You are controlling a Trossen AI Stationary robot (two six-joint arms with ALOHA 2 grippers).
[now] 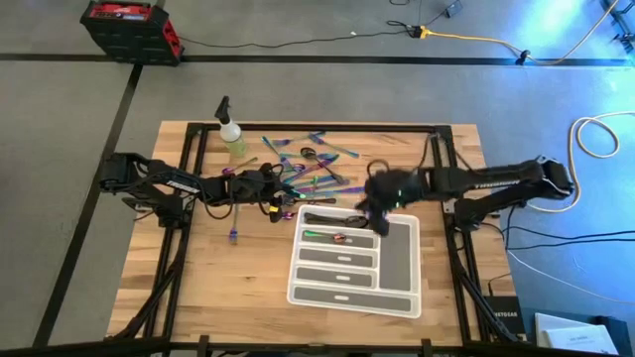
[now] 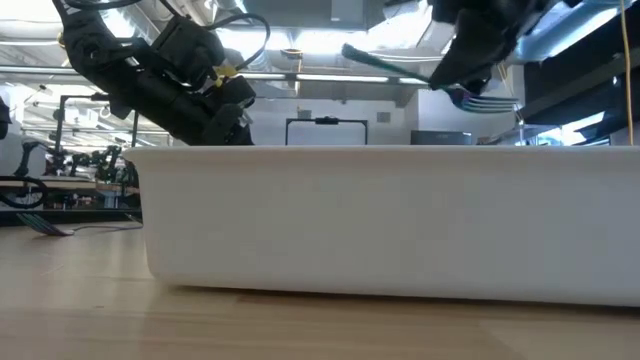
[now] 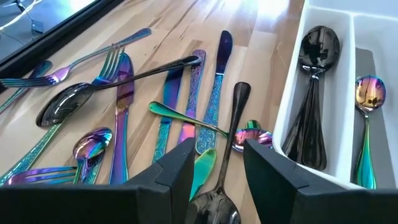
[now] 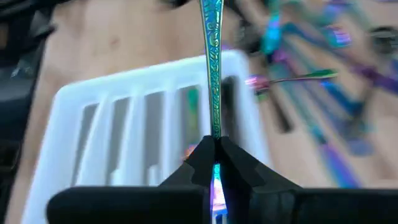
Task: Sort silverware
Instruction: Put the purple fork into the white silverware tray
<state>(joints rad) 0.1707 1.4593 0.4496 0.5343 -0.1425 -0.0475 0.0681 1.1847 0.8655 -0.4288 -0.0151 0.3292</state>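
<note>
Your right gripper (image 4: 214,163) is clenched on an iridescent utensil (image 4: 212,68), its patterned handle running out from the fingertips, long axis crosswise to the gripper, held in the air over the far end of the white tray (image 1: 402,297). The low view shows what the wrist view cannot: that piece (image 2: 400,68) sits well above the tray wall (image 2: 380,220), tilted. Your left gripper (image 3: 217,177) hovers with its fingers parted over the loose silverware (image 3: 124,106) lying in mixed directions on the table (image 1: 198,288), just beside the tray. Its wrist view shows the black spoons (image 3: 317,74) and a rainbow spoon (image 3: 368,118) lying lengthwise in neighbouring compartments.
</note>
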